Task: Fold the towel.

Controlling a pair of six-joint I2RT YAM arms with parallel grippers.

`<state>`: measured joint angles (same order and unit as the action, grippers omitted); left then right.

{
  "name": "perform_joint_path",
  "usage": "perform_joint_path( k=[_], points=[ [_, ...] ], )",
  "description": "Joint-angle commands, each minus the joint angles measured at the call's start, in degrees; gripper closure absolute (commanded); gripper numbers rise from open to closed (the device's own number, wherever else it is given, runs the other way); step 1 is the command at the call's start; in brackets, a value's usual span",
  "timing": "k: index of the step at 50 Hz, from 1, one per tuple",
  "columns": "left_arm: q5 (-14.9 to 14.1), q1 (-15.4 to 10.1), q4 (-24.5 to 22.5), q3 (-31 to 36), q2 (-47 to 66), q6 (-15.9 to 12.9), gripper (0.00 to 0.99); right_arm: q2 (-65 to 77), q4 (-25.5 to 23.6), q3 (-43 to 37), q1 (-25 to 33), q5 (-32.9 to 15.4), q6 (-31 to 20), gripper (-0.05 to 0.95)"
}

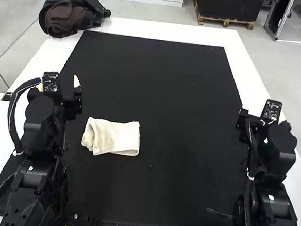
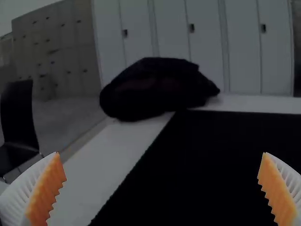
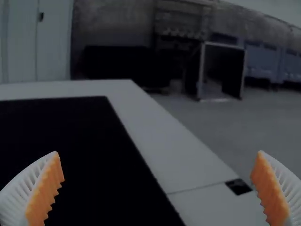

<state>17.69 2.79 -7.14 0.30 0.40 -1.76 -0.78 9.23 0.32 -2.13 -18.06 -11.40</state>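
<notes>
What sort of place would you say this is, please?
Probably a robotics lab or test station: two robot arms stand at a white table bearing a black mat and a cream towel.

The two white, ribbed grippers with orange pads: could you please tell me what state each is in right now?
Left gripper: open, holding nothing.
Right gripper: open, holding nothing.

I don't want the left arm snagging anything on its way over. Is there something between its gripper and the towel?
Nothing visible stands between the left gripper and the towel, just black mat. The dark bundle sits beyond both, at the table's far left corner.
</notes>
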Motion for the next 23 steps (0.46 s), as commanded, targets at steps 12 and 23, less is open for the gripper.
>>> perform_joint_path(
  k=[12, 23],
  points=[
    [-2.0, 0.4, 3.8, -0.3, -0.6, 1.0, 0.034, 0.6, -7.8, -0.3, 0.4, 9.7, 11.2, -0.02],
    [-2.0, 0.4, 4.1, -0.2, -0.6, 1.8, 0.034, 0.7, -7.8, -0.3, 0.5, 9.7, 11.2, -0.02]
  ],
)
